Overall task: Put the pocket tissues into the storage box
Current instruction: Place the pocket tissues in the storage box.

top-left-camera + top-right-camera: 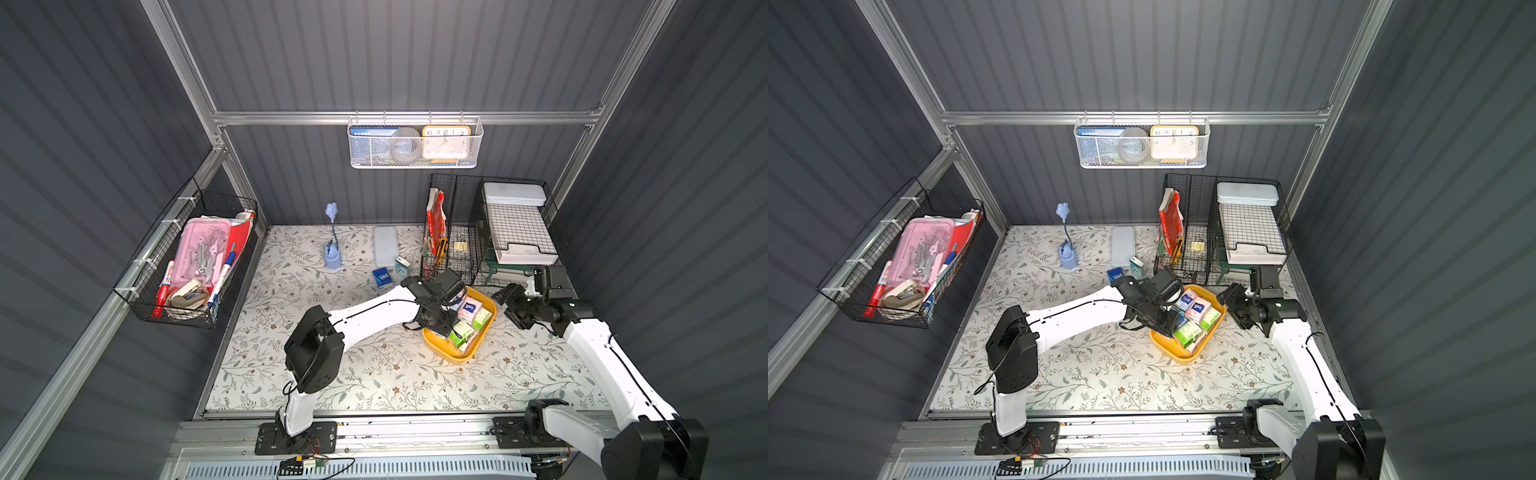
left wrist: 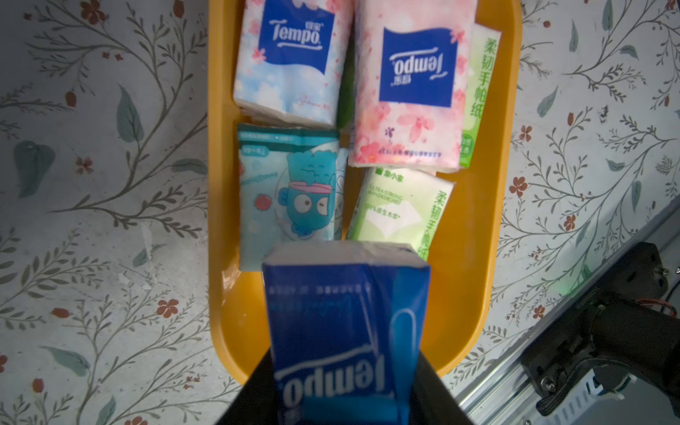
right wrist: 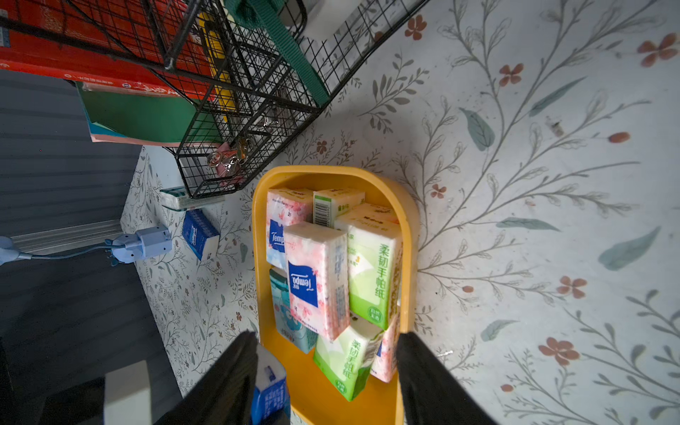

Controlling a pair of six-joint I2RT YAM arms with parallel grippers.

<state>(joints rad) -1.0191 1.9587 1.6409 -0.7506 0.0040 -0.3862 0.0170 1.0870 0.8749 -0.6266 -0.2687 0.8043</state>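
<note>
The yellow storage box [image 1: 456,358] [image 1: 1177,356] lies right of the table's middle with several pocket tissues [image 1: 473,316] [image 2: 408,92] [image 3: 316,279] in pink, green and light blue inside. My left gripper [image 2: 346,386] [image 1: 442,326] is shut on a dark blue packet [image 2: 346,312] [image 3: 268,390], held over the box's near end. To the right of the box, my right gripper [image 3: 327,336] [image 1: 510,305] hangs open and empty. Two more packets rest on the table behind the left arm: a dark blue one [image 1: 382,277] [image 3: 200,233] and a white-teal one [image 1: 402,266].
Black wire baskets [image 1: 453,249] with a paper tray [image 1: 519,232] stand just behind the box. A long pale case [image 1: 385,246] and a blue flower-shaped stand [image 1: 332,253] sit at the back. A wire basket [image 1: 187,266] hangs on the left wall, a white mesh basket [image 1: 413,143] on the back wall.
</note>
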